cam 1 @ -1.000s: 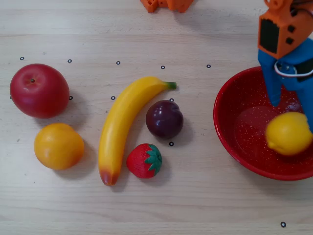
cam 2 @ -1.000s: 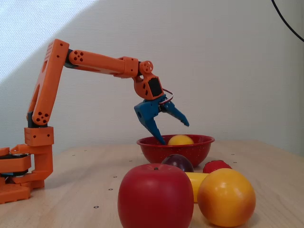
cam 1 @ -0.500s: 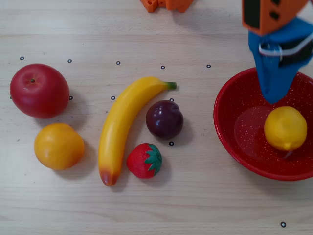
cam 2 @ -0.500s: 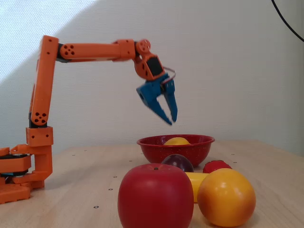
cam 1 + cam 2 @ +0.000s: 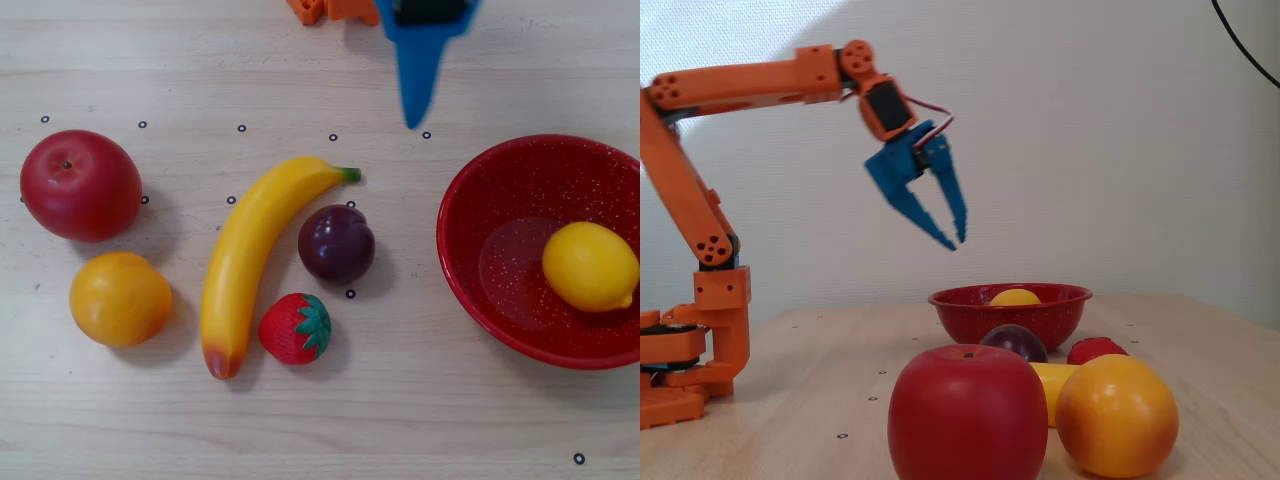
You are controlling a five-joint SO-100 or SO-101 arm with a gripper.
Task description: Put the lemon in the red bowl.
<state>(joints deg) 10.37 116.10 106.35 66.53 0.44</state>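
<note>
One lemon (image 5: 590,266) lies inside the red bowl (image 5: 470,275), resting on the bowl's floor toward the right side in the overhead view; in the fixed view only its yellow top (image 5: 1015,296) peeks above the rim. By that, the placing looks done, and the step in hand is the retreat. The gripper (image 5: 952,238) hangs high in the air, well apart from the bowl and to its left in the fixed view, holding nothing, its two blue fingers nearly together with only a narrow gap at the tips. In the overhead view only a tapering blue finger (image 5: 415,70) shows at the top edge.

To finish well, the arm should lift clear and fold back toward its base without sweeping low over the table, since the banana (image 5: 250,260), plum (image 5: 336,243) and strawberry (image 5: 296,328) lie close by and would roll easily if brushed.

The lemon is a smooth, bright-yellow oval with a small nub at one end, matte like moulded plastic. The bowl is glossy, round and shallow, flecked with fine white speckles. The table (image 5: 400,420) is pale wood with a faint grain.
</note>
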